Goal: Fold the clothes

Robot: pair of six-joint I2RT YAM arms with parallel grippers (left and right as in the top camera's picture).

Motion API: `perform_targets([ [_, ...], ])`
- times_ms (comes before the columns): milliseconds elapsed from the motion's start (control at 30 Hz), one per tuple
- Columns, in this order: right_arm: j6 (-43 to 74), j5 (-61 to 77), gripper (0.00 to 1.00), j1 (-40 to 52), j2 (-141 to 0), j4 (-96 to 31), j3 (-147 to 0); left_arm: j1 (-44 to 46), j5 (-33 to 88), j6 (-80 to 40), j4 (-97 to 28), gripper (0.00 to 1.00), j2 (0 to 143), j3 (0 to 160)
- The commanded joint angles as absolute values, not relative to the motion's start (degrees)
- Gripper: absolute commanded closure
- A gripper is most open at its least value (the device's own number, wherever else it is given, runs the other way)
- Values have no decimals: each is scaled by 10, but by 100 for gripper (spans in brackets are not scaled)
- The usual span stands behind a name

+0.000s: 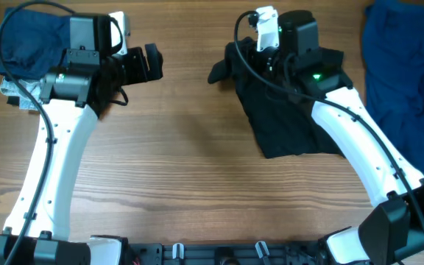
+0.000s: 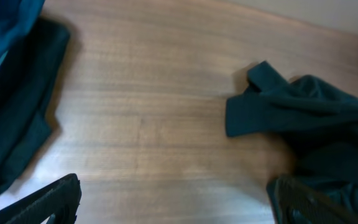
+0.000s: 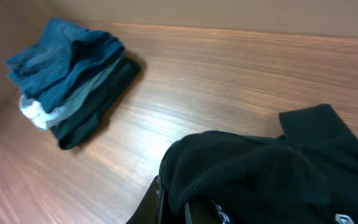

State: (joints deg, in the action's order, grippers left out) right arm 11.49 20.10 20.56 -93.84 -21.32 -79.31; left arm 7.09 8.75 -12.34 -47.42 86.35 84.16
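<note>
A black garment (image 1: 285,110) lies crumpled on the wooden table right of centre; it also shows in the left wrist view (image 2: 309,118) and the right wrist view (image 3: 272,168). My right gripper (image 1: 260,55) is shut on the black garment's upper edge; the cloth bunches over its fingers (image 3: 185,202). My left gripper (image 1: 149,62) is open and empty, above bare wood left of the garment; its fingertips (image 2: 173,199) show at the bottom corners of the left wrist view. A stack of folded clothes (image 1: 28,44) sits at the far left, also seen in the right wrist view (image 3: 73,81).
A crumpled blue garment (image 1: 403,73) lies at the right edge of the table. The folded stack's dark bottom layer (image 2: 17,124) is beside my left gripper.
</note>
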Motion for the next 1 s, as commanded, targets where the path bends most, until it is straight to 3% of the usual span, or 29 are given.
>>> perform_targets([
  [0,122,228,96,214,-939,-208,-806,70,125,-86,-512,0,854,849],
  [133,121,241,96,214,-939,-215,-806,82,215,10,-526,0,867,841],
  [433,100,279,96,213,-923,-239,-806,139,214,116,-431,0,990,823],
  [967,91,284,96,213,-846,-269,-806,165,309,138,-238,0,1105,823],
])
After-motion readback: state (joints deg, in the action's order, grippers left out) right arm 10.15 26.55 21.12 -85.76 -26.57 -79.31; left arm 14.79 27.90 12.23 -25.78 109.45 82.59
